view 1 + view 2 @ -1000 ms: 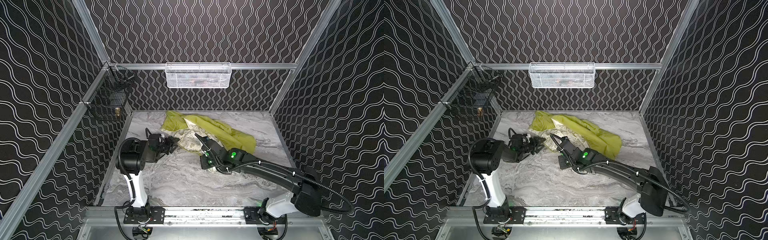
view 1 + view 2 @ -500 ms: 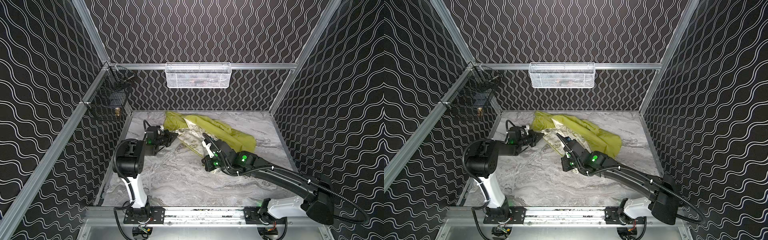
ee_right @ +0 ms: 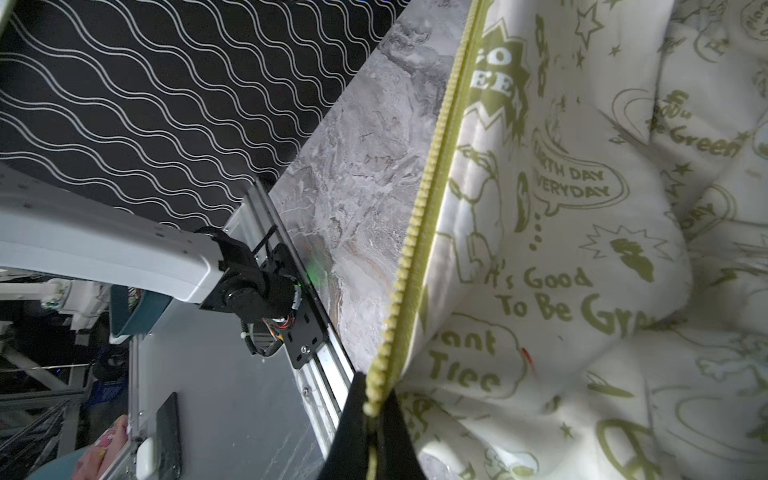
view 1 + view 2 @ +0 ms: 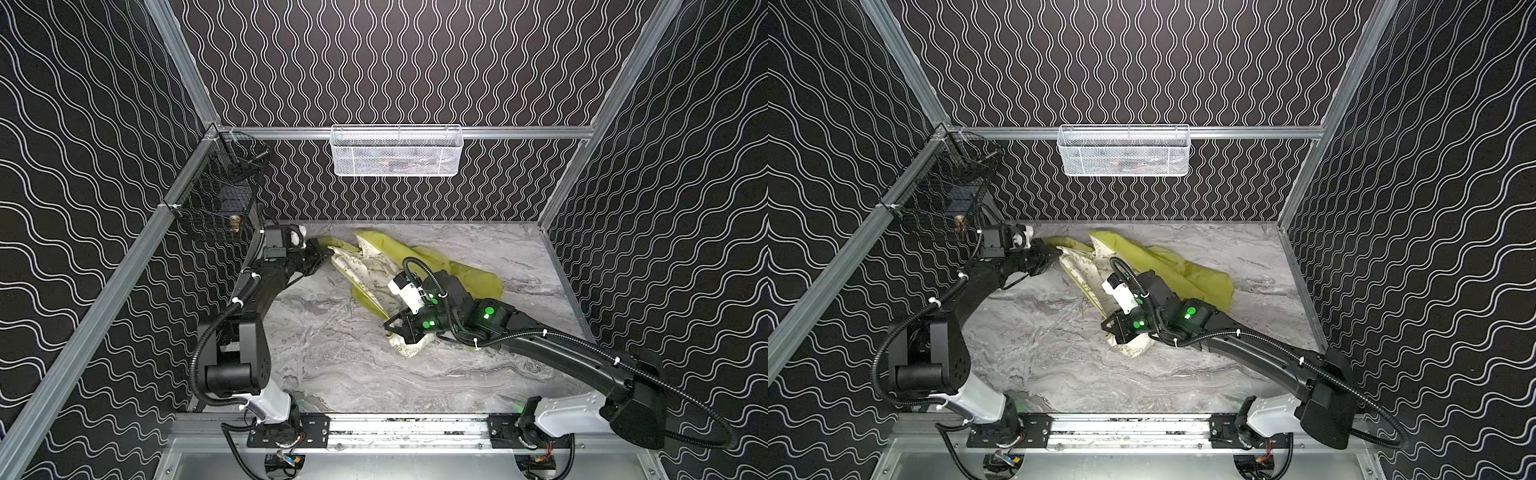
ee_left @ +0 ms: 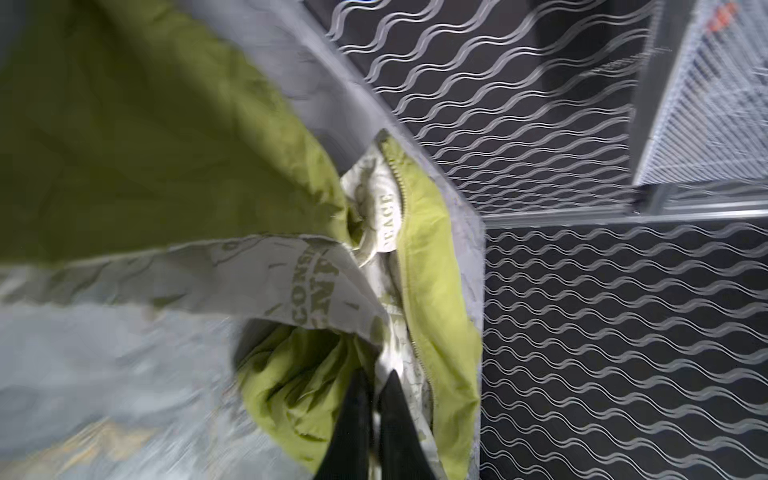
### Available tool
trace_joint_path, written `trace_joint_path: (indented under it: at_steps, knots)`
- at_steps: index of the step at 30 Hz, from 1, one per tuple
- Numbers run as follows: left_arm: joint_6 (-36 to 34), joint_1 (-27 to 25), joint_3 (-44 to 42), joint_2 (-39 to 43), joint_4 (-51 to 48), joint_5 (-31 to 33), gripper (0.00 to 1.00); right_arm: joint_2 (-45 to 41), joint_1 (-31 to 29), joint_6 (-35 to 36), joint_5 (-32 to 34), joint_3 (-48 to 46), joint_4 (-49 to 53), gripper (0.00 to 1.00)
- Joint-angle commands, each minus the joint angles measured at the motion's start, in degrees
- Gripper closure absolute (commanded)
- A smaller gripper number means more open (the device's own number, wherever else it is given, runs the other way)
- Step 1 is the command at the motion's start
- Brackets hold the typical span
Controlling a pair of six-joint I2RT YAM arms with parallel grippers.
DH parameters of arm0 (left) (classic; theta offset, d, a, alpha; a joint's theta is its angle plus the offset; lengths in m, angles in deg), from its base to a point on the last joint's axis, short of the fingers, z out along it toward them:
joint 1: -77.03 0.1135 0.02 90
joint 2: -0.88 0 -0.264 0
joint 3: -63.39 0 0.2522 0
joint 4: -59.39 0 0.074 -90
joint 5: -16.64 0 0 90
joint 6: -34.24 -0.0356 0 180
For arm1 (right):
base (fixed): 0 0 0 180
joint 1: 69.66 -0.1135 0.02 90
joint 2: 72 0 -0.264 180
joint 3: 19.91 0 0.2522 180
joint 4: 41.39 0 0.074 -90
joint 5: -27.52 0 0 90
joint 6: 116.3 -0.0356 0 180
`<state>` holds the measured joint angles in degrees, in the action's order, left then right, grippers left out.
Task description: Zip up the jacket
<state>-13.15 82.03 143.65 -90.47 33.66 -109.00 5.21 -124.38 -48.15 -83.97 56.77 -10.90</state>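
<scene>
The jacket is found lying open on the marbled table, toward the back and somewhat left of the middle. Its cream printed lining is turned upward and the yellow-green shell is bunched behind. It is judged to be held at two ends so that one front edge is drawn out into a line. This reads as preparation for zipping rather than the zipping itself: no slider is made out in any view, and no two rows of teeth are seen joined. The left gripper is seen closed on fabric at the far left end of the garment, close to the back wall, with lining pinched just beside a zipper edge. The right gripper is closed on the nearer end. In its wrist view the row of zipper teeth is seen running straight into the pinch, taut above it — a hold that is judged to keep the teeth exposed and aligned. Counted: one jacket; two grippers, both shut on it; one row of teeth in each wrist view; one white wire basket on the back rail and one black wire basket on the left rail — neither touched.
</scene>
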Motion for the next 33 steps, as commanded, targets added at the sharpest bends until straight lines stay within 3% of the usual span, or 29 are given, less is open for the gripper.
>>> trace_joint_path:
  at_steps: [1,6,12,21,25,29,31,33]
  knots:
    - [-5.4,2.5,2.2,0.3,-4.3,8.9,1.0,0.0,2.7,-1.2,-11.4,-2.5,-2.8,1.0]
    - [-7.9,1.4,9.0,-3.4,-6.7,9.7,1.0,0.1,10.3,-4.2,-19.8,-9.3,-10.8,1.0]
    - [-9.8,-7.3,20.8,-12.8,-9.3,12.8,1.0,2.6,17.7,-4.1,-22.1,-12.0,-12.4,1.0]
    - [-6.1,-16.1,34.8,-28.0,-5.6,15.1,1.0,8.9,28.0,-3.5,-24.1,-15.5,-12.8,1.0]
    - [-4.5,-17.4,40.5,-34.1,-5.1,15.3,1.0,9.5,32.6,-2.9,-20.7,-15.7,-10.2,1.0]
    - [-2.5,-17.7,44.2,-38.7,-3.5,14.3,0.99,10.7,33.8,-2.0,-11.3,-12.8,-3.8,0.94]
    - [-1.8,-17.9,45.2,-40.2,-2.5,13.2,0.83,11.9,33.8,-2.3,-6.3,-11.0,-0.2,0.9]
    - [-1.7,-18.1,45.3,-40.7,-1.8,12.1,0.59,12.9,33.8,-2.9,-2.4,-9.5,2.5,0.81]
